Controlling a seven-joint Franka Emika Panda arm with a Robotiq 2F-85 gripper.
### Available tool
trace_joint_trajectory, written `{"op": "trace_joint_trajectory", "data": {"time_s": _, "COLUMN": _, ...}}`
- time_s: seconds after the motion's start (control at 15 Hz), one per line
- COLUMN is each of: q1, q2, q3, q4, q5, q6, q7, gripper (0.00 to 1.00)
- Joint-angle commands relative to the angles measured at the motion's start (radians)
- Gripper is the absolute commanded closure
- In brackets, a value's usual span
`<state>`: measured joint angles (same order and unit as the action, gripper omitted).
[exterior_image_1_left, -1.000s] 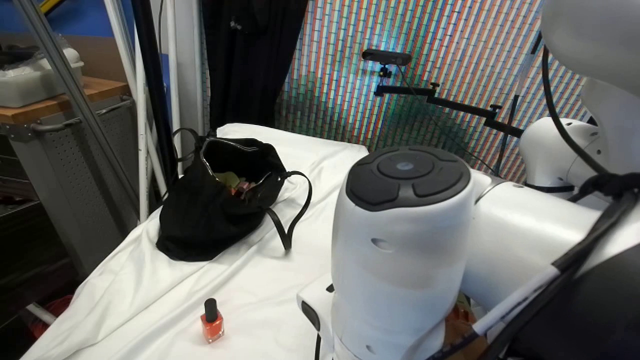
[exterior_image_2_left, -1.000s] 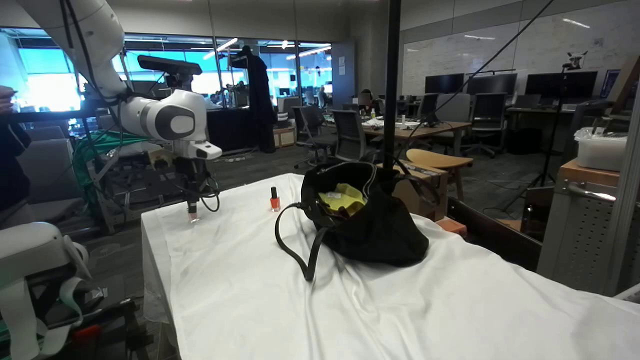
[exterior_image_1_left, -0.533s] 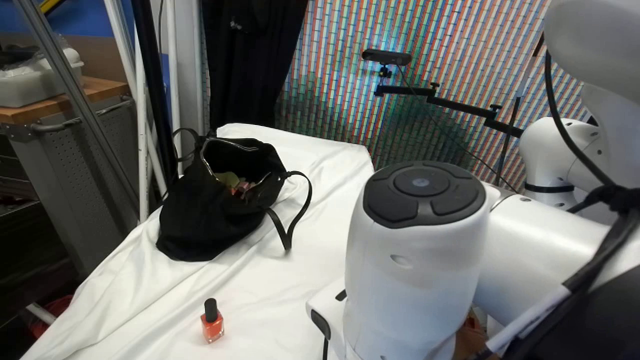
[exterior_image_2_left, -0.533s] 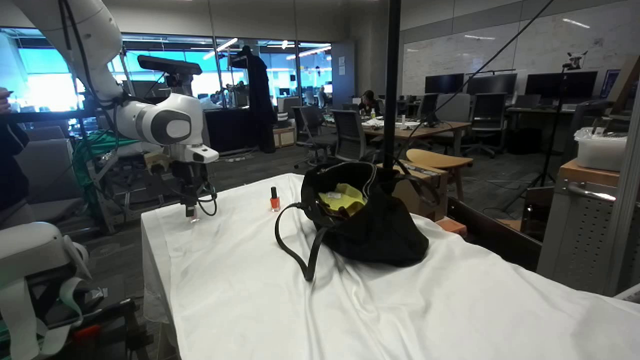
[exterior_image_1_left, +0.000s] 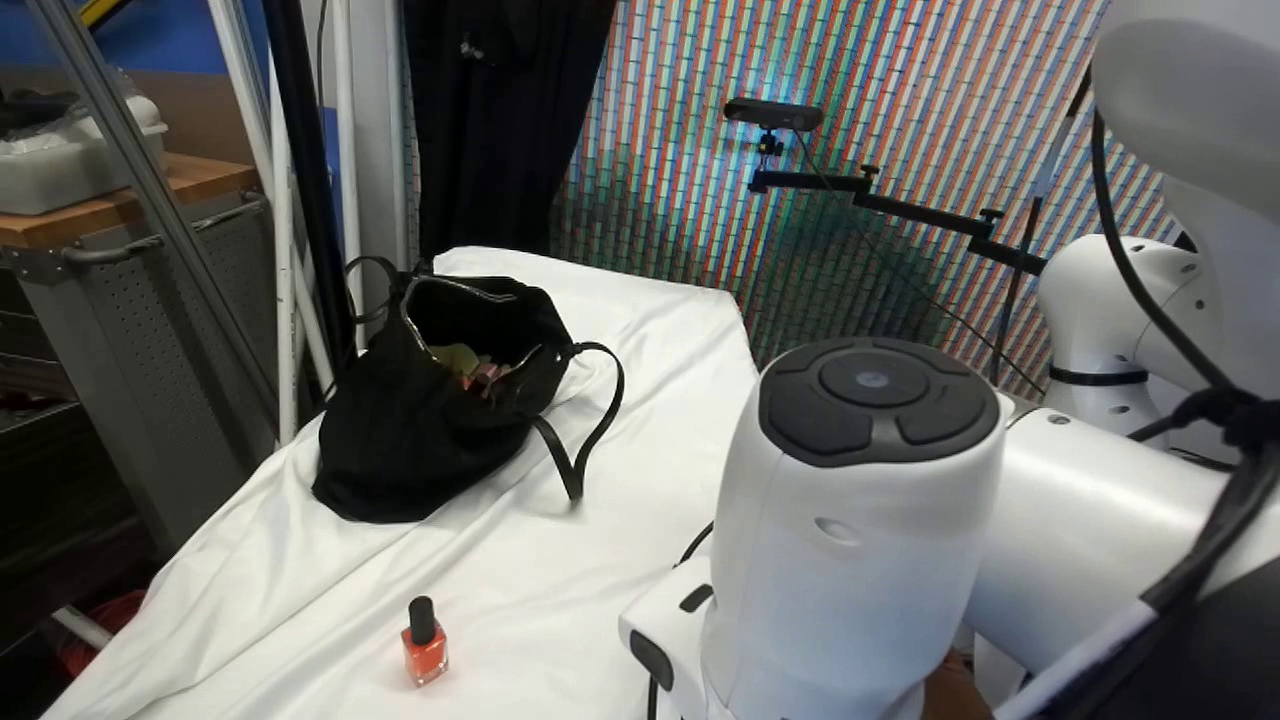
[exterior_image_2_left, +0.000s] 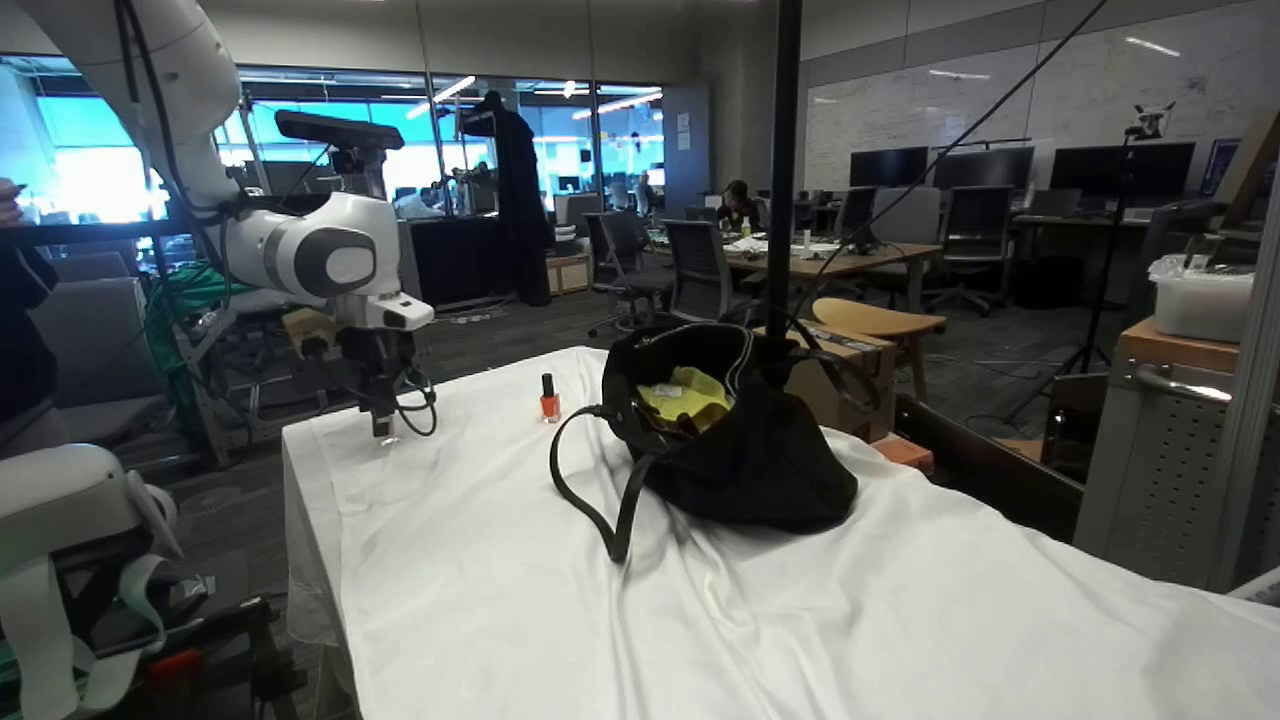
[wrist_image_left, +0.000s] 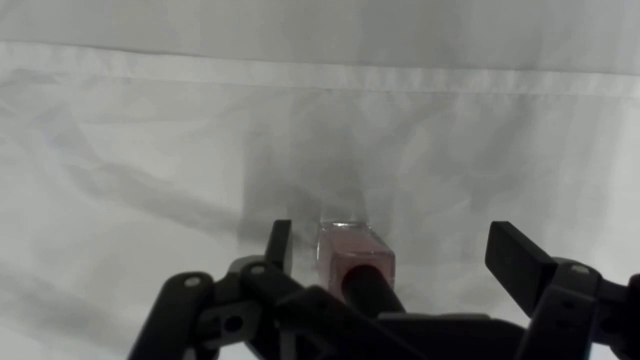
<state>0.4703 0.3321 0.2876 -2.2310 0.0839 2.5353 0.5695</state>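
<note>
Gripper fingers spread wide, pink polish bottle between them, clearance both sides, bottle standing on white cloth. Since a second ago, arm has barely moved. Bag and orange polish bottle unmoved, both apart from gripper.

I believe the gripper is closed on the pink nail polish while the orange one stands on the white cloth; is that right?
Not quite: the wrist view shows the gripper open, its fingers apart from the pink nail polish between them. The orange nail polish does stand on the white cloth.
</note>
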Motion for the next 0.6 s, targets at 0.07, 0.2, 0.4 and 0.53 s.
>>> {"op": "trace_joint_trajectory", "data": {"time_s": 0.07, "q1": 0.006, "q2": -0.014, "q3": -0.003, "q4": -0.030, "q5": -0.017, "q6": 0.054, "q7": -0.037, "gripper": 0.00}}
{"op": "trace_joint_trajectory", "data": {"time_s": 0.2, "q1": 0.008, "q2": -0.010, "q3": -0.005, "q4": -0.033, "q5": -0.023, "q6": 0.065, "q7": -0.051, "gripper": 0.00}}
{"op": "trace_joint_trajectory", "data": {"time_s": 0.4, "q1": 0.007, "q2": -0.008, "q3": -0.005, "q4": -0.037, "q5": -0.027, "q6": 0.079, "q7": -0.074, "gripper": 0.00}}
{"op": "trace_joint_trajectory", "data": {"time_s": 0.53, "q1": 0.003, "q2": -0.005, "q3": -0.003, "q4": -0.037, "q5": -0.026, "q6": 0.088, "q7": -0.090, "gripper": 0.00}}
